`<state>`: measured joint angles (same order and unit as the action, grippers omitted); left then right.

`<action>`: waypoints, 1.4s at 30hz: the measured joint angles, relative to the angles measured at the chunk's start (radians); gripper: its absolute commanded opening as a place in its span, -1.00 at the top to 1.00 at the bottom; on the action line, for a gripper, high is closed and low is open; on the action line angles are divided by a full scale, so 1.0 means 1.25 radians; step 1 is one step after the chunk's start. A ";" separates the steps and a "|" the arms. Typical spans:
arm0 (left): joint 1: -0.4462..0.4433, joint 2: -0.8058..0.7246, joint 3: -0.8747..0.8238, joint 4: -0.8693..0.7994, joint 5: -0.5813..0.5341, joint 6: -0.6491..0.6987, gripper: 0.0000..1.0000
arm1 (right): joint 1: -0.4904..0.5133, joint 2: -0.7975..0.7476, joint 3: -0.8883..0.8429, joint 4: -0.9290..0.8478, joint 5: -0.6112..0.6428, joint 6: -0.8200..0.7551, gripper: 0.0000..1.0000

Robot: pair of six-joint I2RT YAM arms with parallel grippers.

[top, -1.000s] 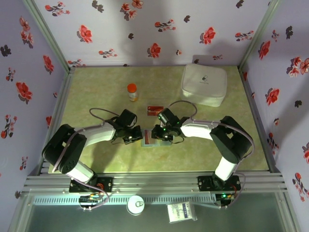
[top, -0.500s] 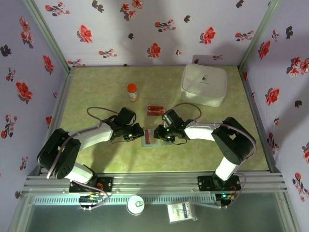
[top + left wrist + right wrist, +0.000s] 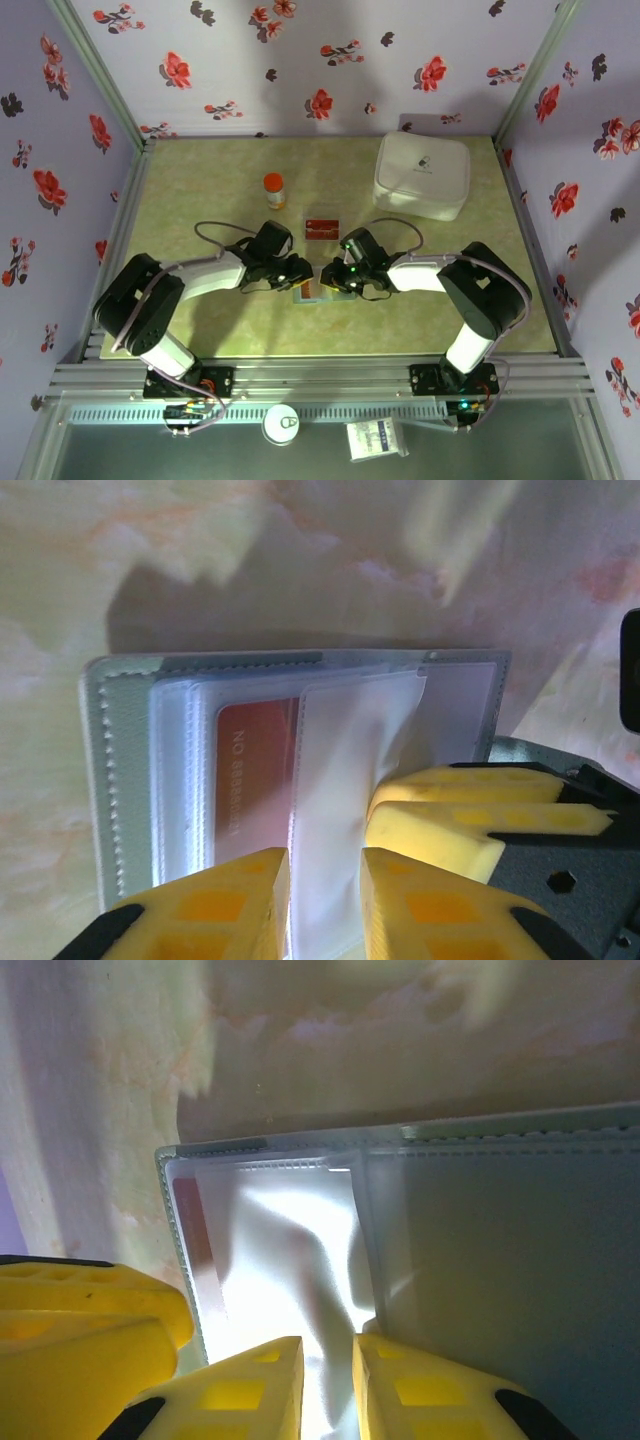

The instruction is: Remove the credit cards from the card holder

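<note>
At the bottom edge of the left wrist view, the left gripper (image 3: 326, 890) holds its two yellow jaws a narrow gap apart. A clear plastic sleeve (image 3: 345, 780) of the small, flat, grey-blue card holder (image 3: 120, 810) runs down into that gap. We cannot tell whether the pads press on it. The card holder lies open like a booklet just above the jaws, with a red-orange plastic credit card (image 3: 255, 780) tucked in a pocket left of centre. The right gripper's yellow fingers (image 3: 480, 820) enter from the lower right, just beside the sleeve.

In the right wrist view the right gripper (image 3: 328, 1380) sits at bottom centre, its jaws likewise a slim gap apart. The crumpled sleeve lies between them, and we cannot make out contact. The grey-blue cover takes the right half of that frame.

From above, we see both grippers meeting over the card holder a little below the frame's centre. A loose red-orange card (image 3: 322, 228) lies just above them on the pale green marbled table (image 3: 200, 210). A small orange-capped bottle (image 3: 274, 190) stands further up and left, and a big white rounded case (image 3: 422, 175) sits at upper right.
</note>
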<state>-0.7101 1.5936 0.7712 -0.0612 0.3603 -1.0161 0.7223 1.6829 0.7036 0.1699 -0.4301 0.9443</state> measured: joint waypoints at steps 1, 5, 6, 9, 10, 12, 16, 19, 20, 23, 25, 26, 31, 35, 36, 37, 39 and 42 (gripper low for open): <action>-0.002 0.005 0.003 0.001 0.000 0.000 0.48 | -0.001 0.000 -0.003 0.006 -0.002 0.002 0.59; -0.005 0.021 0.014 0.003 0.002 0.000 0.45 | -0.005 0.000 -0.014 0.028 -0.010 0.008 0.60; -0.005 0.026 0.017 0.002 0.002 0.000 0.43 | -0.006 0.000 -0.017 0.033 -0.013 0.009 0.60; -0.009 0.036 0.026 -0.003 -0.001 0.000 0.39 | -0.008 0.000 -0.022 0.041 -0.016 0.009 0.60; -0.010 0.039 0.029 -0.006 -0.001 0.000 0.38 | -0.008 0.000 -0.024 0.045 -0.016 0.009 0.60; -0.012 0.044 0.035 -0.014 -0.004 0.000 0.36 | -0.008 0.000 -0.025 0.049 -0.016 0.010 0.61; -0.015 0.045 0.044 -0.031 -0.016 0.001 0.33 | -0.009 0.000 -0.026 0.049 -0.018 0.015 0.61; -0.016 0.045 0.051 -0.045 -0.029 0.001 0.32 | -0.009 0.000 -0.027 0.052 -0.019 0.015 0.61; -0.016 0.045 0.052 -0.049 -0.031 0.001 0.32 | -0.009 0.000 -0.027 0.052 -0.019 0.015 0.61; -0.016 0.046 0.058 -0.059 -0.035 0.001 0.31 | -0.009 0.000 -0.028 0.053 -0.019 0.015 0.61; -0.018 0.051 0.063 -0.062 -0.036 0.001 0.33 | -0.011 0.000 -0.029 0.056 -0.021 0.017 0.61; -0.019 0.052 0.065 -0.063 -0.036 0.001 0.35 | -0.011 0.000 -0.030 0.056 -0.022 0.020 0.61; -0.022 0.059 0.071 -0.061 -0.034 -0.001 0.53 | -0.013 0.000 -0.031 0.059 -0.025 0.021 0.61; -0.023 0.059 0.071 -0.050 -0.034 -0.002 0.63 | -0.013 -0.001 -0.031 0.059 -0.028 0.023 0.60; -0.023 0.059 0.071 -0.047 -0.034 -0.002 0.63 | -0.013 -0.004 -0.031 0.059 -0.028 0.024 0.60; -0.024 0.059 0.071 -0.045 -0.034 -0.003 0.63 | -0.013 -0.008 -0.031 0.058 -0.027 0.024 0.59; -0.024 0.059 0.071 -0.042 -0.033 -0.003 0.63 | -0.015 -0.023 -0.035 0.056 -0.027 0.026 0.59; -0.024 0.058 0.071 -0.041 -0.027 -0.003 0.63 | -0.024 -0.063 -0.036 0.034 -0.024 0.022 0.59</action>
<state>-0.7399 1.6657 0.8597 -0.1123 0.3260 -1.0195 0.6926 1.6035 0.6590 0.2119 -0.4599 0.9722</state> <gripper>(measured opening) 0.187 0.205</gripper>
